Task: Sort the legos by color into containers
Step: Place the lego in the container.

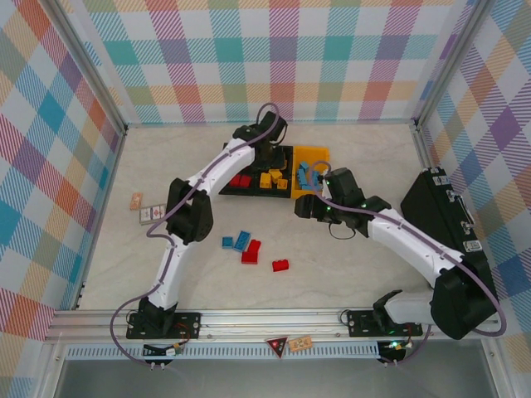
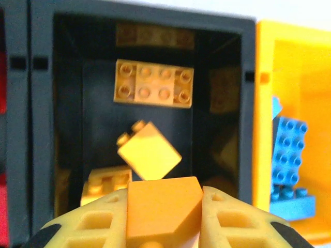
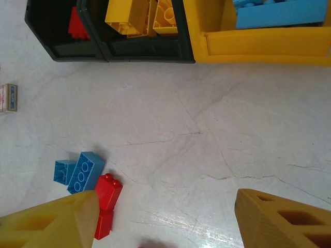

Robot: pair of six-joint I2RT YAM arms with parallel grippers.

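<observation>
The left pincer point(image 2: 164, 221) grips a yellow-orange studded plastic brick point(image 2: 163, 199) just above the middle black plastic bin point(image 2: 248, 103). The right pincer point(image 3: 165, 219) hangs open over the surface point(image 3: 217, 124), with a blue plastic brick point(image 3: 85, 173) beside one finger.

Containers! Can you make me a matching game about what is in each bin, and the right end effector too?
Column one:
1. left black bin
2. middle black bin
3. yellow bin
4. right end effector

Column two:
A. blue legos inside
B. open, holding nothing
C. red legos inside
D. yellow-orange legos inside

Pairs: 1-C, 2-D, 3-A, 4-B.
</observation>
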